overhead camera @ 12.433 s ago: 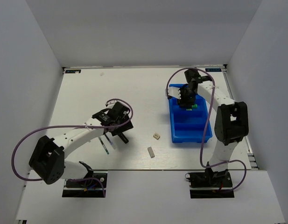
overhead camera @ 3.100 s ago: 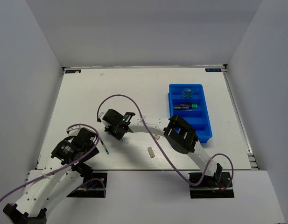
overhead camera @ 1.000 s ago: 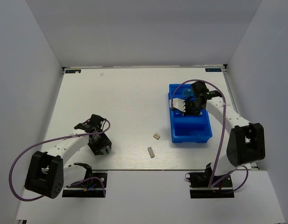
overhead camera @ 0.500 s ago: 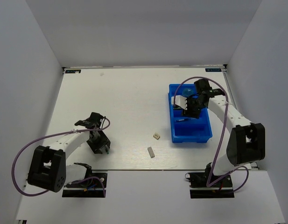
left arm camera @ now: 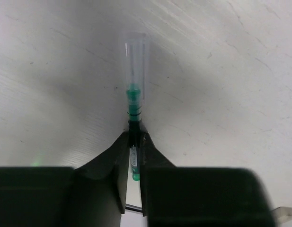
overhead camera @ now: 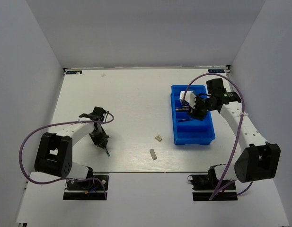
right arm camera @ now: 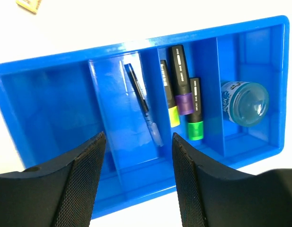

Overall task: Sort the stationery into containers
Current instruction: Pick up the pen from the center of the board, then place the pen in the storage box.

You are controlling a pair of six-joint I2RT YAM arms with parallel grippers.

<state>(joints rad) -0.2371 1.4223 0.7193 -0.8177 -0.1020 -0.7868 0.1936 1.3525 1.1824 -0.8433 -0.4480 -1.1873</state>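
The left gripper (left arm camera: 135, 156) has just been pinched shut on the green pen (left arm camera: 132, 97), which is stretched toward 12 o'clock on the table (left arm camera: 221, 71). The right gripper (right arm camera: 137, 142) has been sprung wide: a thin dark pen (right arm camera: 142, 101) is left in the blue tray (right arm camera: 51, 64), at 3 o'clock. One item is judged sorted, the next secured.

Bearing four things on the white table (overhead camera: 131, 94). Sitting toward the right side: a blue tray (overhead camera: 195, 141). Lying near the middle: a beige eraser (overhead camera: 158, 137), and a grey eraser (overhead camera: 153, 154) nearer the front edge. Resting at the left: a thin green pen (left arm camera: 133, 101).
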